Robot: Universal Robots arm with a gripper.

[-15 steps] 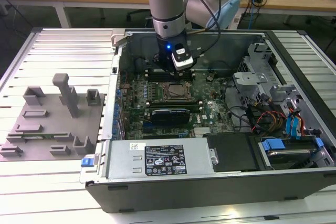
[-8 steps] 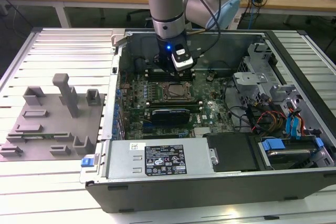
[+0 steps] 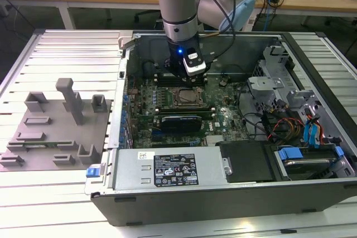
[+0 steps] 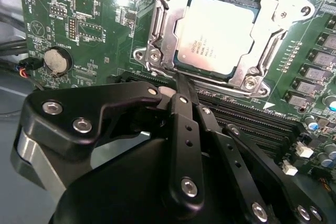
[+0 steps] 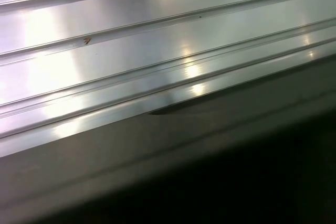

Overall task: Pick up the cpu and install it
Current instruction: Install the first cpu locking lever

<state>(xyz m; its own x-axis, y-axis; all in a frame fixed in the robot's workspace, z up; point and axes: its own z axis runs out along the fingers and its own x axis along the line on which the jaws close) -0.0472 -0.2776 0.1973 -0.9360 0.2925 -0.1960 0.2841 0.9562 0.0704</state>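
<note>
Starting at the exterior view's left, the gray tray [image 3: 50, 132] lies on the ribbed metal bench [image 3: 61, 48], its raised holders standing up, just beside the open computer case [image 3: 223, 193]. Moving right, into the case, the green motherboard [image 3: 223, 118] lies flat, and the arm [image 3: 178, 4] reaches down over it from above. The end effector [image 3: 187, 76] hangs just behind the socket [image 3: 187, 97], near the board. In the second wrist view, the cpu [image 4: 218, 35] sits flat inside the metal socket frame [image 4: 157, 30], silvery top up. The end effector [image 4: 181, 90] has its black fingers [image 4: 186, 129] drawn close together with nothing between them, tips right at the frame's edge. Further right, colored cables [image 3: 290, 124] and a blue-tabbed drive [image 3: 290, 154] fill the case's corner.
</note>
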